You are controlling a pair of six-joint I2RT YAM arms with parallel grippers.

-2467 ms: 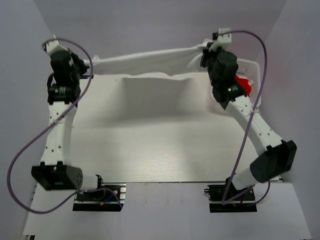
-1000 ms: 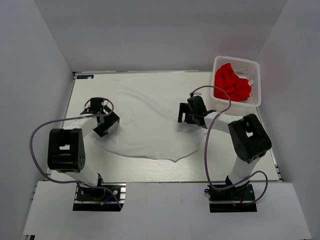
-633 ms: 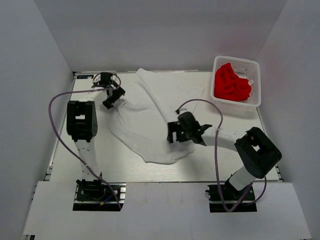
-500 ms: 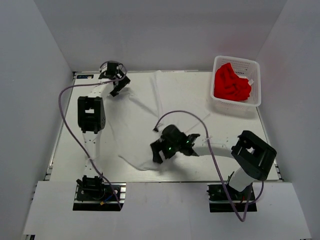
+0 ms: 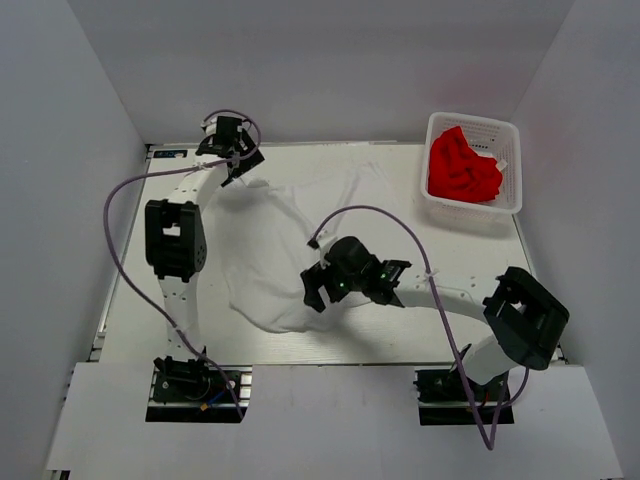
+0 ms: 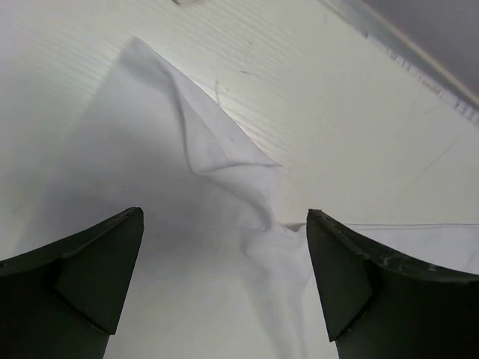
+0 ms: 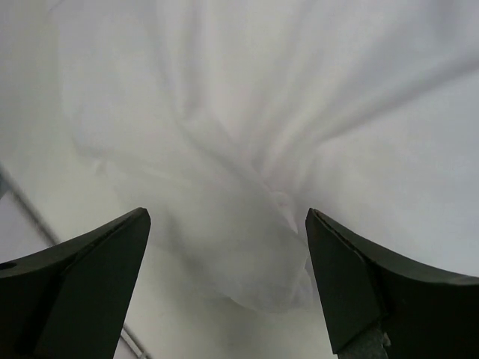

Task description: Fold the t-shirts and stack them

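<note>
Left end effector (image 6: 224,215) and right end effector (image 7: 224,214) gape, seemingly above white t-shirt (image 5: 268,250).

The left arm extends far forward to the far left corner of the white t-shirt (image 5: 265,250). The left gripper (image 5: 238,163) is over that corner, jaws spread wide and empty. The right arm reaches low and leftward. The right gripper (image 5: 318,290) is over the shirt's near edge, jaws wide and empty.

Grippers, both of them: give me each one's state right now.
Left gripper: open, holding nothing, over the white t-shirt edge.
Right gripper: open, holding nothing, over bunched cloth of the same shirt.
</note>
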